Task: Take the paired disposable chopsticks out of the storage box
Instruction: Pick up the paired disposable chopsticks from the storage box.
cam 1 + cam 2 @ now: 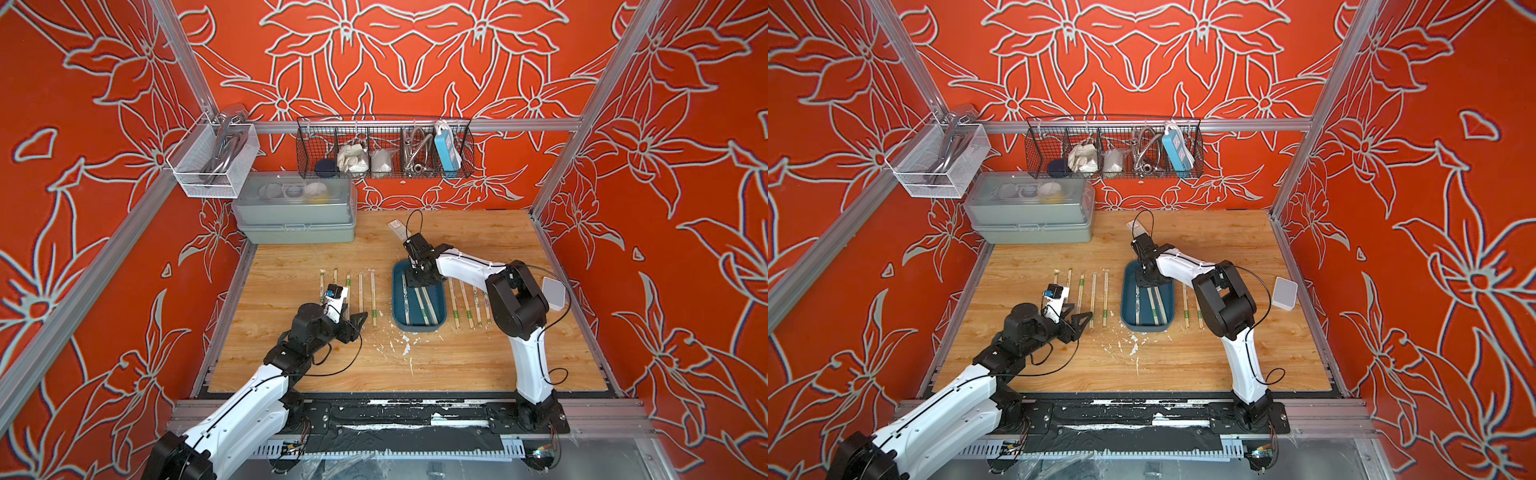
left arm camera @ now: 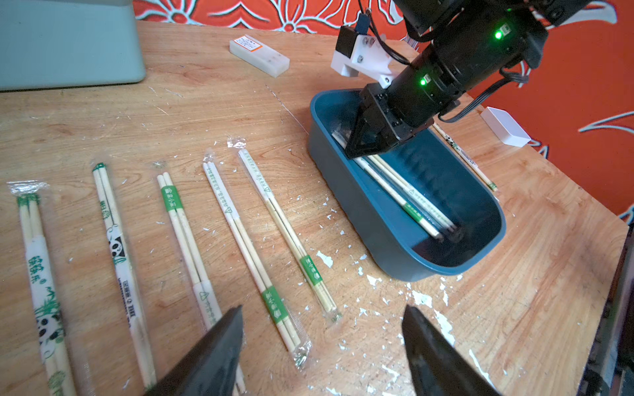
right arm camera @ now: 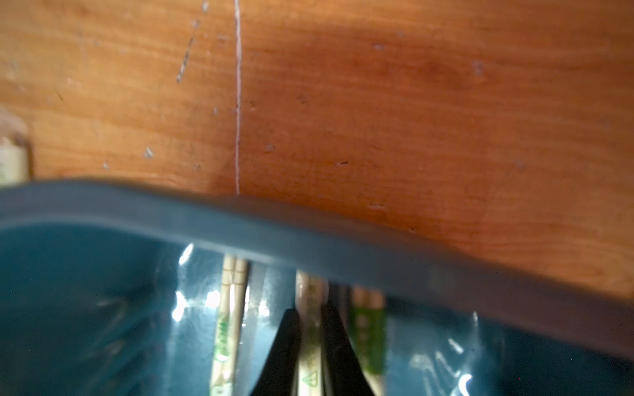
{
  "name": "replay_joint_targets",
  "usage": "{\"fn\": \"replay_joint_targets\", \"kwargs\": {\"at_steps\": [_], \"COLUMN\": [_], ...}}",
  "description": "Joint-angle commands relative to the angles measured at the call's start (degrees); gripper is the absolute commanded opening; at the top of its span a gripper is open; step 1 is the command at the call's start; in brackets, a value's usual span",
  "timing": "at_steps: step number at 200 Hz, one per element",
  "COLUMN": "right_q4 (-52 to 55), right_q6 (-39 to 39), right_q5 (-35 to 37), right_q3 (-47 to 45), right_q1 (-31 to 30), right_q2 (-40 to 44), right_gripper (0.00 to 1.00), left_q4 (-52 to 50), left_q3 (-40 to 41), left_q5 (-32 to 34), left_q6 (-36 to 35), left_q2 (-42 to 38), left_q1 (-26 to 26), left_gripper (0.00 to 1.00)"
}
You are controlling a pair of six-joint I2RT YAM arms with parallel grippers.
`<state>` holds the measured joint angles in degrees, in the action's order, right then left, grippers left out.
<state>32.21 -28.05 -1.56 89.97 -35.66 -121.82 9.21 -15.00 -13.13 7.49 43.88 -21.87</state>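
Note:
The storage box [image 1: 397,309] is a dark teal tray right of the table's middle, and up to three paired disposable chopsticks [image 1: 426,305] lie in it. My right gripper [image 1: 415,283] reaches down into its far end. In the right wrist view the right gripper [image 3: 310,319] is shut on one sleeved pair [image 3: 310,375], just inside the box rim [image 3: 308,233]. Another pair lies on each side of it. My left gripper [image 2: 322,310] hovers open and empty over the near ends of several pairs [image 2: 254,236] laid in a row left of the box.
Several more pairs [image 1: 465,303] lie on the table right of the box. A grey lidded case [image 1: 297,212] stands at the back left and a white block [image 1: 395,226] behind the box. A small white box [image 1: 554,293] sits at the right edge. White flecks [image 1: 405,343] dot the wood.

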Motion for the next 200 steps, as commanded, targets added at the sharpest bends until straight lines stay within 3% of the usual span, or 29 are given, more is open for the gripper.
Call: {"fn": "replay_joint_targets", "kwargs": {"at_steps": [1,97,109,154,200], "right_q4": [1.86,0.44,1.00,1.89,3.43], "right_q6": [-0.99,-3.61,-3.65,-3.14,1.11], "right_q5": [-0.18,-2.48,-2.46,-2.69,-3.87], "right_q3": [-0.62,-2.50,-2.51,-3.96,-9.98], "right_q1": [-0.47,-0.47,-0.38,-0.16,5.84], "right_q2": [-3.02,6.47,8.10,14.58,22.75], "right_gripper": [0.07,0.01,0.01,0.00,0.00], "left_q4": [0.47,0.35,0.50,2.73,2.99], "left_q3": [-1.87,-2.04,-1.97,-1.13,-1.99], "left_q5": [0.13,-0.48,-0.85,-4.33,-3.05], "left_q6": [-0.19,-0.28,-0.20,-0.02,-1.82], "left_q2": [-0.55,-0.72,-0.86,-1.60,0.22], "left_q1": [-0.41,-0.42,-0.42,-0.63,-4.71], "left_gripper": [0.74,0.75,0.82,0.90,0.92]}}
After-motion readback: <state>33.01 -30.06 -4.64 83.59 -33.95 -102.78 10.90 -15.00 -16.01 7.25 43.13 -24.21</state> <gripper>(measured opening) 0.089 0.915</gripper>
